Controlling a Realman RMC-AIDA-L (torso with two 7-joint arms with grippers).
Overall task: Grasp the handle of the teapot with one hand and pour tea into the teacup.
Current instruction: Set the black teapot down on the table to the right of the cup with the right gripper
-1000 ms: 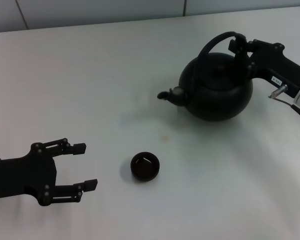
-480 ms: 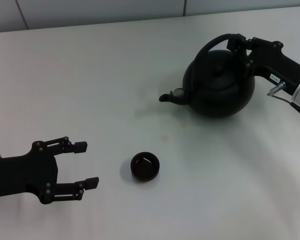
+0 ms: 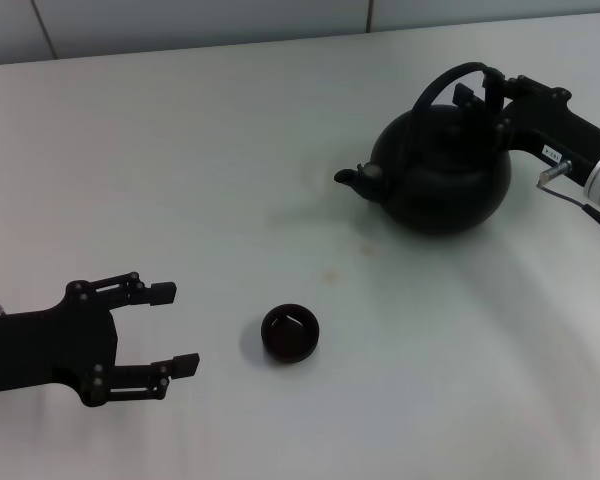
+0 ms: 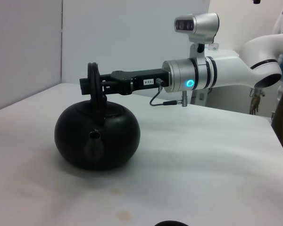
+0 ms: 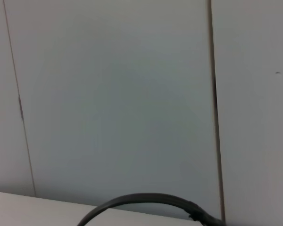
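The matte-black teapot (image 3: 442, 180) is at the table's far right, its spout pointing left. My right gripper (image 3: 483, 92) is opening around the top of its arched handle (image 3: 432, 84). The left wrist view shows the teapot (image 4: 96, 139), the handle (image 4: 95, 101) and the right gripper (image 4: 91, 85) from the spout side; I cannot tell if the pot touches the table. The handle's arc (image 5: 146, 199) shows in the right wrist view. The small black teacup (image 3: 290, 333) sits near the front middle, well apart from the spout. My left gripper (image 3: 173, 328) is open and empty, left of the cup.
The white table (image 3: 230, 160) ends at a pale wall at the back. The teacup's rim (image 4: 171, 223) just shows at the edge of the left wrist view. A faint stain (image 3: 330, 272) lies between cup and teapot.
The teapot has shifted a little right and back in my right gripper, its spout swinging farther from the cup. The left gripper and the cup have not moved.
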